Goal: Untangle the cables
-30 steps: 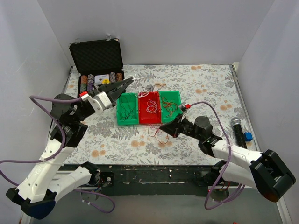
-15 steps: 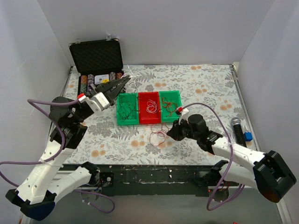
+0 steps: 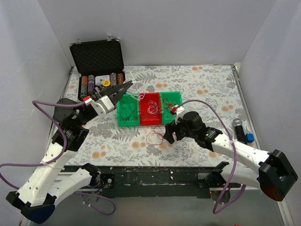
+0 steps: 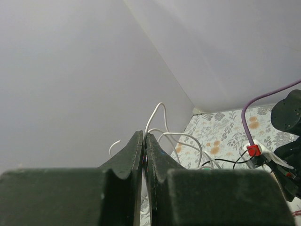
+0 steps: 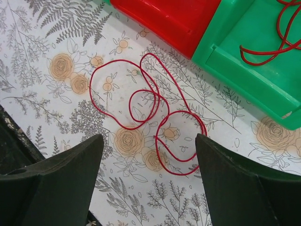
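Right pincer [image 5: 148, 141] sprang apart above red cable [image 5: 159, 112]; left pincer [image 4: 144, 136] raised, gripping white cable [image 4: 160, 104].

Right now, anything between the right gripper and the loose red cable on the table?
Nothing visible. The right gripper hangs open over the red cable, which lies bare on the cloth; the red tray and green tray sit beyond it.

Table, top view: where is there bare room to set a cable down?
Free: cloth from the trays right to the microphone, and the far-right corner. Crowded: in front of the trays, where the red cable lies below the open right gripper.
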Action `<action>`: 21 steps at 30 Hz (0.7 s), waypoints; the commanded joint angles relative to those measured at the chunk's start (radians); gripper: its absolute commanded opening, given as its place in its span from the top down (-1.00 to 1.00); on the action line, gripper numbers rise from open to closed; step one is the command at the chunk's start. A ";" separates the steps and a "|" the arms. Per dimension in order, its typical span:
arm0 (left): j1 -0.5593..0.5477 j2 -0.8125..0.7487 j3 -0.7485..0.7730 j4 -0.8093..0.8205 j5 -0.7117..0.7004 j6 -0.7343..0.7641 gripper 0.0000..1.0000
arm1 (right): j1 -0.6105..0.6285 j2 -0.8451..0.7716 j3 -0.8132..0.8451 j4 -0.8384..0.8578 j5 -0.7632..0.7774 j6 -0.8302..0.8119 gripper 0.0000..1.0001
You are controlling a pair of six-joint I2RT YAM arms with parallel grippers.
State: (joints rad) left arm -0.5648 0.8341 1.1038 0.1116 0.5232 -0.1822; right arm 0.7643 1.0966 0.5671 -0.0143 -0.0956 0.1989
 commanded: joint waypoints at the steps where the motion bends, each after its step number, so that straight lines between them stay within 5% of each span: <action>1: -0.001 -0.016 -0.007 -0.012 0.015 0.015 1.00 | 0.018 0.005 0.054 -0.019 0.089 -0.068 -0.75; 6: 0.000 -0.023 -0.007 -0.007 0.012 0.013 1.00 | 0.033 0.118 0.074 -0.007 0.177 -0.084 -0.77; 21: 0.005 -0.036 -0.004 -0.012 0.011 0.027 1.00 | 0.035 0.255 -0.009 0.286 -0.061 -0.015 -0.81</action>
State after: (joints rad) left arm -0.5648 0.8127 1.1019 0.1089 0.5335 -0.1635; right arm 0.7944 1.3216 0.5663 0.1833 -0.1200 0.1703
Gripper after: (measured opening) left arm 0.028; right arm 0.898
